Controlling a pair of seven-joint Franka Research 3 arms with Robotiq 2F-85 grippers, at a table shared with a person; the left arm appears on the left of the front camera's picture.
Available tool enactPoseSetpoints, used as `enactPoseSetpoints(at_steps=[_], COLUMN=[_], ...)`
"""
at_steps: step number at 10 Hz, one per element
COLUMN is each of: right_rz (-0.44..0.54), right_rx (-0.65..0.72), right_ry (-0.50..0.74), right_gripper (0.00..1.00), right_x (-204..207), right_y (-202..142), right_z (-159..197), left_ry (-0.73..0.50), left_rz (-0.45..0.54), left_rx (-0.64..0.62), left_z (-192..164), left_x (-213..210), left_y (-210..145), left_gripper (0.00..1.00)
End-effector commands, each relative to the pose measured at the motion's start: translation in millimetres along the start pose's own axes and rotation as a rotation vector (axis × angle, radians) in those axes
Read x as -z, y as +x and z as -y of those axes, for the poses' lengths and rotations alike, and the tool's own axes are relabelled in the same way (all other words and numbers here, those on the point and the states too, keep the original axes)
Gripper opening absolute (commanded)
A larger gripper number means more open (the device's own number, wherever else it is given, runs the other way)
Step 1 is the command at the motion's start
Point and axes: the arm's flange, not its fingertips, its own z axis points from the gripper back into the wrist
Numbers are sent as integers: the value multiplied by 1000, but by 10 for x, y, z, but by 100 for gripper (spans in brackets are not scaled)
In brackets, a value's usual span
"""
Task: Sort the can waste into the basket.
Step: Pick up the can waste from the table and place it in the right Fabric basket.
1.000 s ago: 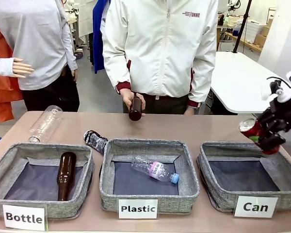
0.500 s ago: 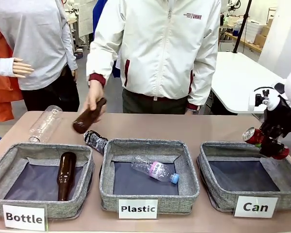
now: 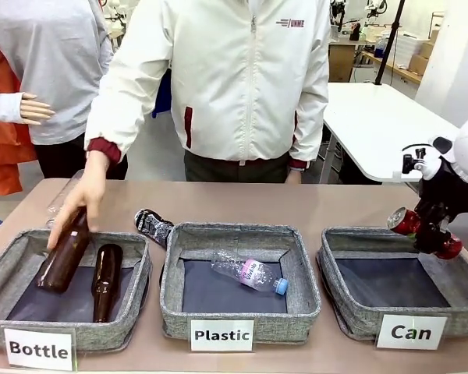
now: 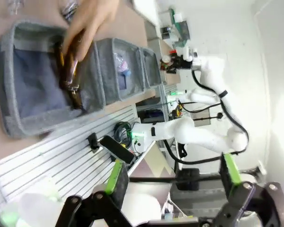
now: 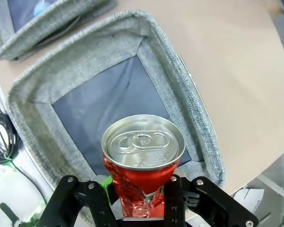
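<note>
My right gripper (image 3: 423,231) hangs over the far right corner of the grey "Can" basket (image 3: 351,315), shut on a crushed red can (image 3: 405,221). In the right wrist view the red can (image 5: 143,151) sits top-up between the fingers of my right gripper (image 5: 142,191), above the dark lining of the basket (image 5: 61,80). A dark printed can (image 3: 153,226) lies on the table between the "Bottle" and "Plastic" bins. My left gripper (image 4: 173,175) is open, with nothing between its fingers, far from the table.
A person's hand (image 3: 84,199) holds a brown bottle (image 3: 62,261) in the "Bottle" bin (image 3: 8,269), beside another brown bottle (image 3: 105,280). The "Plastic" bin (image 3: 242,231) holds a clear bottle (image 3: 249,273).
The person carried the brown bottle leftward and down into the "Bottle" bin. My right gripper shifted slightly right with the red can, staying above the "Can" basket.
</note>
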Motion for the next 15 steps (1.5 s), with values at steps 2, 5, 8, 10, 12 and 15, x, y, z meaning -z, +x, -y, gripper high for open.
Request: enactPoseSetpoints(at_steps=[2,5,8,10,12,15], right_rz=[-34,-17,23,91,268,725], right_rx=[-4,6,29,102,260,837], right_ry=[9,23,78,182,414,745], right_gripper=[91,100,100,100,100,100], right_x=[44,40,53,7,-82,-45], right_y=[24,27,40,46,-32,-170], right_z=[68,61,93,95,82,175], left_ry=[-22,-40,-47,-58,-47,-26], left_rz=[33,10,-16,-96,-233,-349], left_rx=[5,9,16,1,24,4], left_z=[47,80,26,-39,-78,-161], left_x=[-262,-261,-154,161,784,1597], left_y=[-216,-183,-236,-253,-230,-237], left_gripper=[100,100,100,100,100,100])
